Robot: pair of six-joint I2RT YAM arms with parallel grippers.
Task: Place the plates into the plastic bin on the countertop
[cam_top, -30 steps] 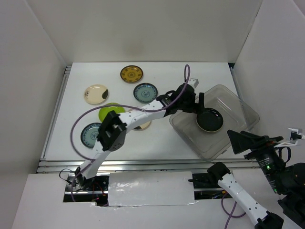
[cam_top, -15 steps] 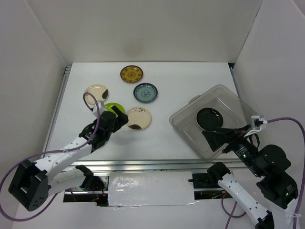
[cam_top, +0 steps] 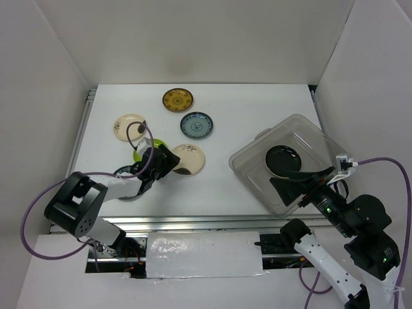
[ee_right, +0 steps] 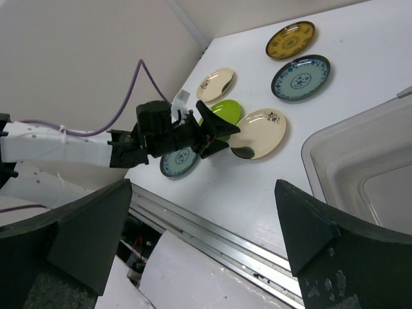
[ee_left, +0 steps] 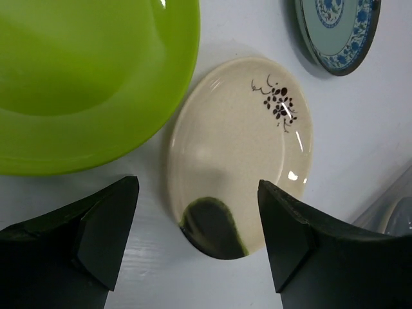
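Observation:
My left gripper (cam_top: 165,161) is open and empty, low over the countertop (cam_top: 244,109), its jaws on either side of the near edge of a cream plate with a dark patch (ee_left: 241,154). The lime green plate (ee_left: 84,77) lies just left of it. The glossy black plate (cam_top: 285,161) lies in the clear plastic bin (cam_top: 322,138). My right gripper (cam_top: 293,187) is open and empty above the bin's near edge. On the countertop lie a mustard plate (cam_top: 177,100), a blue-grey plate (cam_top: 196,125), a cream plate (cam_top: 129,127), and a second blue-grey plate (ee_right: 179,161) partly under my left arm.
A metal rail (cam_top: 193,222) runs along the near edge of the countertop. White walls stand at the back and both sides. The left arm's purple cable (cam_top: 138,129) loops over the plates on the left.
My left arm has pulled back from the bin, leaving the black plate in it, and now sits by the cream plate. My right arm has swung in over the bin's near edge.

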